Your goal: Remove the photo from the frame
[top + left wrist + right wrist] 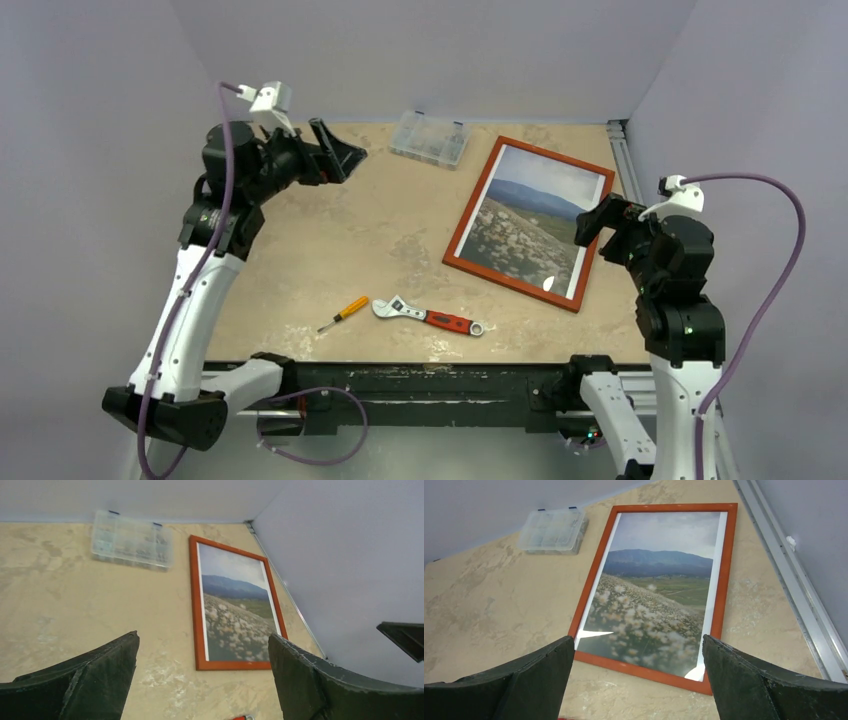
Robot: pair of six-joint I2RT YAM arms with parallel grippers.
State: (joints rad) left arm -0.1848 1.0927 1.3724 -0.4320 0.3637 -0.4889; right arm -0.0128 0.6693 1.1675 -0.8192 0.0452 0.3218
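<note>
The frame (472, 200), red-orange wood, lies flat and slanted on the right half of the table with the photo (530, 225) inside it, face up: sky, blue mountains, flowered field. My left gripper (345, 158) hangs open high over the far left of the table, well apart from the frame. In the left wrist view the frame (195, 605) and photo (235, 610) lie ahead of the open left gripper (203, 637). My right gripper (592, 225) is open above the frame's right edge. The right wrist view shows the photo (654, 590) in the frame (588, 585) beyond the open right gripper (638, 640), with nothing between the fingers.
A clear plastic organiser box (430, 138) sits at the back, left of the frame. A red-handled adjustable wrench (428, 315) and an orange-handled screwdriver (343, 313) lie near the front edge. A metal rail (622, 160) runs along the table's right side by the wall.
</note>
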